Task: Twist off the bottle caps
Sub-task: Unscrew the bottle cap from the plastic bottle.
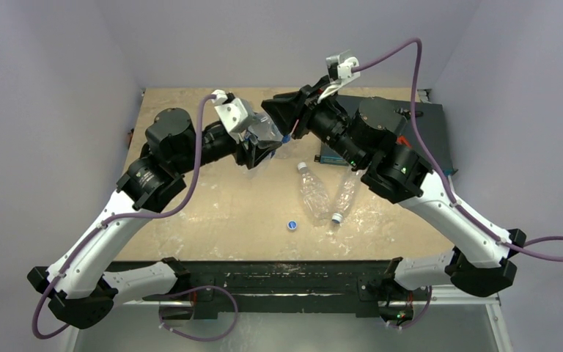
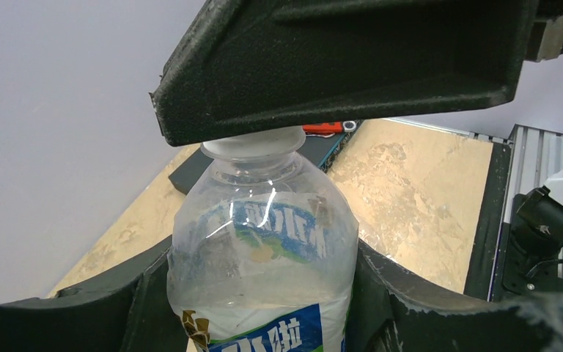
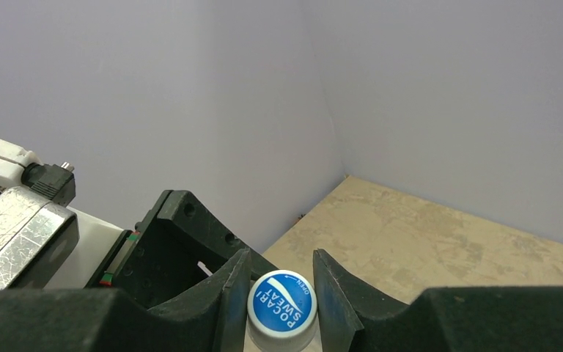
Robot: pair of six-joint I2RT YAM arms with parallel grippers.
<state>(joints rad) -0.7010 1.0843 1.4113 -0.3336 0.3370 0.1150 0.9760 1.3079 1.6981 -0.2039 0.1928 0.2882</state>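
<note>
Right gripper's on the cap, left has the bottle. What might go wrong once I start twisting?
1. The right gripper pinches the cap near its fingertips, so it may slip off as it turns.
2. The left gripper holds the bottle by its thin, dented body; the bottle may spin or crumple in the grip instead of the cap loosening.

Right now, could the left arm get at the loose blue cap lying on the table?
Probably not yet: the left pincer is shut on the labelled bottle, whose cap the right pincer grips. The loose cap itself lies in the open, nothing over it.
</note>
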